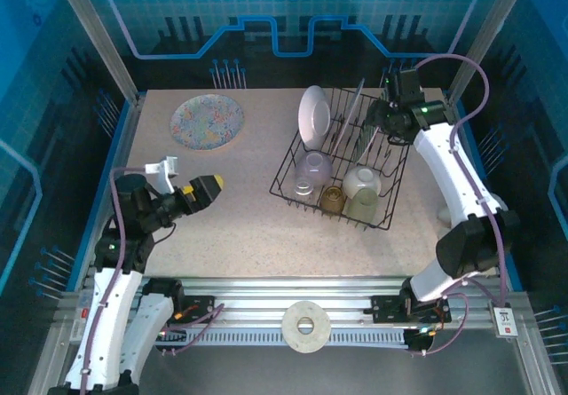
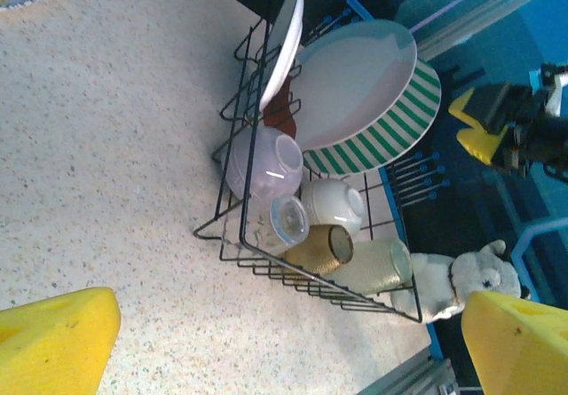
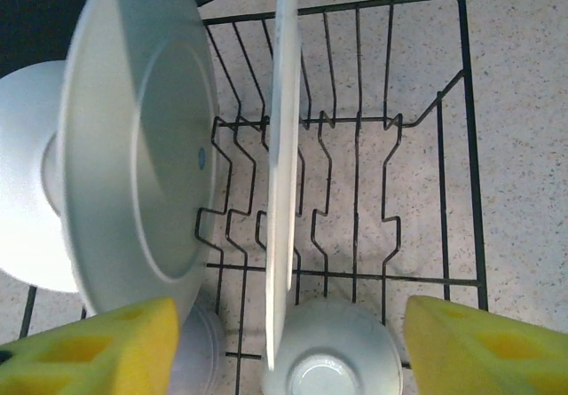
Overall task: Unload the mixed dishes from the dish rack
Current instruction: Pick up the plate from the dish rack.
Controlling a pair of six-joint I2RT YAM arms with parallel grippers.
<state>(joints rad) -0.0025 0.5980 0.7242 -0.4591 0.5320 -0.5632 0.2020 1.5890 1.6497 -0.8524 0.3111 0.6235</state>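
Right wrist: right gripper straddles thin plate edge.

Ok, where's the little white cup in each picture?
Top external: the cream cup sits in the near row of the dish rack, right of the lilac cup.
Left wrist: the cup is mid-picture, just below the green-striped plate.
Right wrist: the cup is at the bottom edge, middle.
Shared landmark: the black wire dish rack holding it.
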